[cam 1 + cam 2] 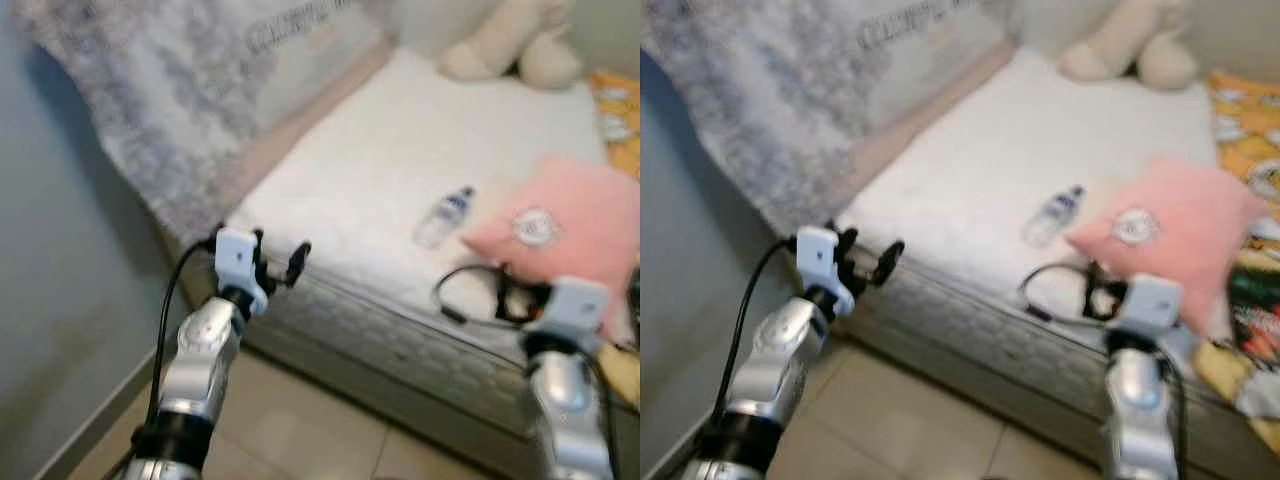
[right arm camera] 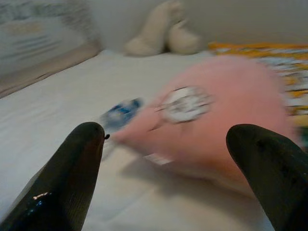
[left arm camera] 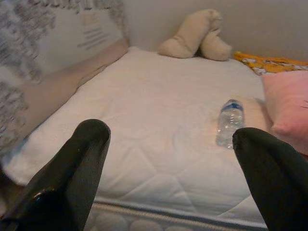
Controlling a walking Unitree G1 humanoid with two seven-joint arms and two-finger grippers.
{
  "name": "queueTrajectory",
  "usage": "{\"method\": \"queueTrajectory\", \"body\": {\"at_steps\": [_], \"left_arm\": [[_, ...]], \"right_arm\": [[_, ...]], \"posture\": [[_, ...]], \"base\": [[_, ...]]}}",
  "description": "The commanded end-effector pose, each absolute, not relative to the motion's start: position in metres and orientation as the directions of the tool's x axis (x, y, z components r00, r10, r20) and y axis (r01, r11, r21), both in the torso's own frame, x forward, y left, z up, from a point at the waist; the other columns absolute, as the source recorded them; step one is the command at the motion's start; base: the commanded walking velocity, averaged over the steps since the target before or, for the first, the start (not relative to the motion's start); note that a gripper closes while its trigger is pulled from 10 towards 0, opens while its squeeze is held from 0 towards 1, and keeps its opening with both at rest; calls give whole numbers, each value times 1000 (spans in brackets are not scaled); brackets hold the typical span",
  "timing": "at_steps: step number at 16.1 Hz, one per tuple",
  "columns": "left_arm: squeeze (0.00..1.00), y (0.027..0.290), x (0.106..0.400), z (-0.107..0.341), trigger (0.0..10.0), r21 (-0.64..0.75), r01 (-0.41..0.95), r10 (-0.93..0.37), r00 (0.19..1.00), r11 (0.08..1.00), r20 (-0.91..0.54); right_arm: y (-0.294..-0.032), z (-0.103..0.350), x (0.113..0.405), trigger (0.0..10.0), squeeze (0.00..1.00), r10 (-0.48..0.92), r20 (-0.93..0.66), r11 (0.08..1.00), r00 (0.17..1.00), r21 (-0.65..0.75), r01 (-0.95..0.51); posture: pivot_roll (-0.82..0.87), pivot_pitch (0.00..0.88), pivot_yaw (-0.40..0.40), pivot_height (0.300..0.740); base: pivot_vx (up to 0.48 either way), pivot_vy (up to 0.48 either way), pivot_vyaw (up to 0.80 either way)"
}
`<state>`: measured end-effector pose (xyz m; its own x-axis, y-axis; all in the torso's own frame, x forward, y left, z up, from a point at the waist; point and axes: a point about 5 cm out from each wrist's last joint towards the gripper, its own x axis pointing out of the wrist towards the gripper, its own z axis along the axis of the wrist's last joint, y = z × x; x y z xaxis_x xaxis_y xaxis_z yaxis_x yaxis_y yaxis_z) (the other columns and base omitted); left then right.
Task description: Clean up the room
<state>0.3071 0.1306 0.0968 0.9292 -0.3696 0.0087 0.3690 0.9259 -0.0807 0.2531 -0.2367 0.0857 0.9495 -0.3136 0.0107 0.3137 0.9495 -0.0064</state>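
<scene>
A clear plastic water bottle (image 1: 445, 215) with a blue cap lies on the white mattress (image 1: 380, 150), just left of a pink pillow (image 1: 575, 225). My left gripper (image 1: 280, 258) hovers open at the bed's near left corner; its wrist view looks across the mattress at the bottle (image 3: 230, 122). My right gripper (image 1: 520, 300) is open at the bed's front edge, close in front of the pink pillow (image 2: 211, 115). The bottle (image 2: 120, 113) lies beyond its left finger. Nothing is held by either gripper.
A beige plush toy (image 1: 515, 40) rests at the far end of the bed. A yellow patterned blanket (image 1: 620, 120) and colourful items (image 1: 1255, 310) lie on the right side. A grey patterned cover (image 1: 170, 100) hangs at the left. Tiled floor (image 1: 300, 420) runs below, with a wall (image 1: 50, 250) at the left.
</scene>
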Motion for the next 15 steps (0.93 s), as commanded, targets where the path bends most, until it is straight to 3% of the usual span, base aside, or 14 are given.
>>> {"method": "queueTrajectory", "body": {"at_steps": [1,5,9,13,15], "left_arm": [[0,137,313,101,10000,-52,347,-347,938,937,7],[0,135,315,102,10000,-45,364,-364,931,930,10],[0,131,316,101,10000,-48,380,-380,925,924,15],[0,130,319,98,10000,-56,355,-356,934,933,-6],[0,139,317,96,10000,-28,295,-295,955,955,-8]], "right_arm": [[-231,82,256,10000,0,-302,-13,953,953,22,303],[-213,76,261,10000,0,-208,-48,977,977,37,210],[-217,74,260,10000,0,-223,-58,973,973,39,226],[-215,74,261,10000,0,-187,-61,982,980,-2,188],[-214,74,258,10000,0,-189,-43,982,981,7,189]], "posture": [[-95,0,21,740],[-95,0,18,740],[-95,0,16,740],[-97,0,17,740],[-102,0,24,740]], "base": [[0,0,-681],[0,480,-689],[0,480,-730],[0,480,-109],[0,0,-350]]}}
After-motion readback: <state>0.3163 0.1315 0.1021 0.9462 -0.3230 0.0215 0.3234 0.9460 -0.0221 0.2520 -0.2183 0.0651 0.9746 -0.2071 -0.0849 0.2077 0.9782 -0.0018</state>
